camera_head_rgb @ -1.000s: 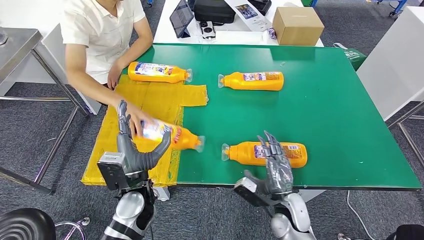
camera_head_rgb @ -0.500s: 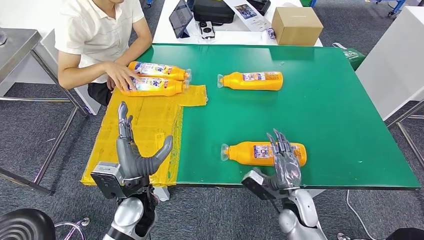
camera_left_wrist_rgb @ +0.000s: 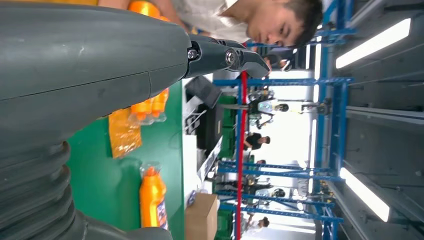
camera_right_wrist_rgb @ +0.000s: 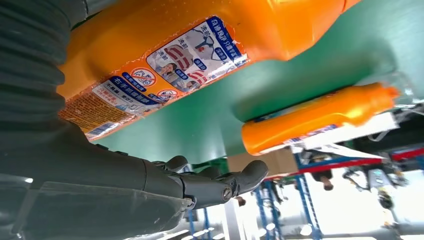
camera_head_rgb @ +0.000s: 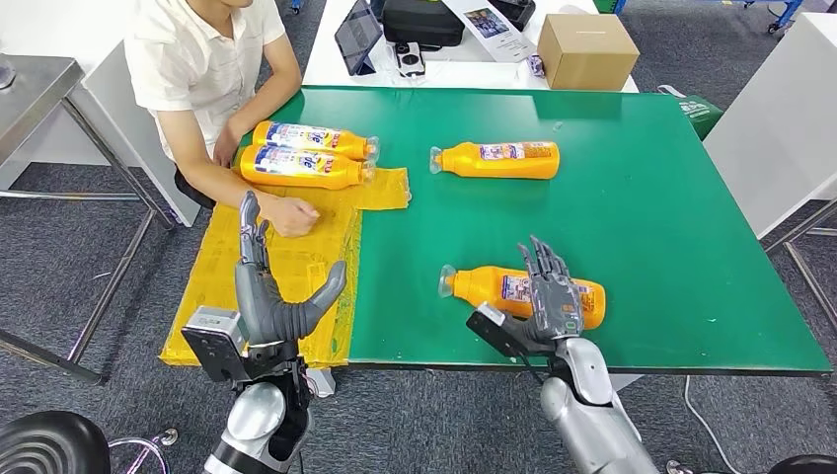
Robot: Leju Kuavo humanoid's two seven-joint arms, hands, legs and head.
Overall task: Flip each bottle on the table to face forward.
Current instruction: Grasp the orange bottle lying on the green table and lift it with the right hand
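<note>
Item: near bottle (camera_head_rgb: 523, 293), orange plastic, lying on its side on the green bench (camera_head_rgb: 671, 227), close to the bench's front edge, clear cap pointing toward the yellow sheet (camera_head_rgb: 296, 247).
- Handling, as judged: rigid moulded body, apparently full and so moderately heavy; smooth plastic and a glossy label (camera_right_wrist_rgb: 165, 70), likely slippery. Rounded sides suggest it will roll readily about its long axis. Best hold looks to be the broad middle of the body, fingers over the top, thumb on the near side; the cap end looks too narrow for a sure hold.
- Right robot hand (camera_head_rgb: 553, 296): fingers spread and laid over the label end of the near bottle. The right wrist view shows the bottle right against the hand; whether the fingers are closed round it I cannot tell.
- Left robot hand (camera_head_rgb: 271, 286): spread, holding nothing, raised over the front part of the yellow sheet.

Item: far bottle (camera_head_rgb: 498, 159), same kind, lying well behind the near bottle, cap the same way.

Items: two bottles (camera_head_rgb: 301, 153), side by side on the yellow sheet's back edge, beside a seated person (camera_head_rgb: 202, 69), whose hand (camera_head_rgb: 291, 214) rests on the sheet.

Room: bare green surface behind and to the right of the near bottle. The front edge is near, so a roll toward the robot risks a drop; rolling away looks safer.
</note>
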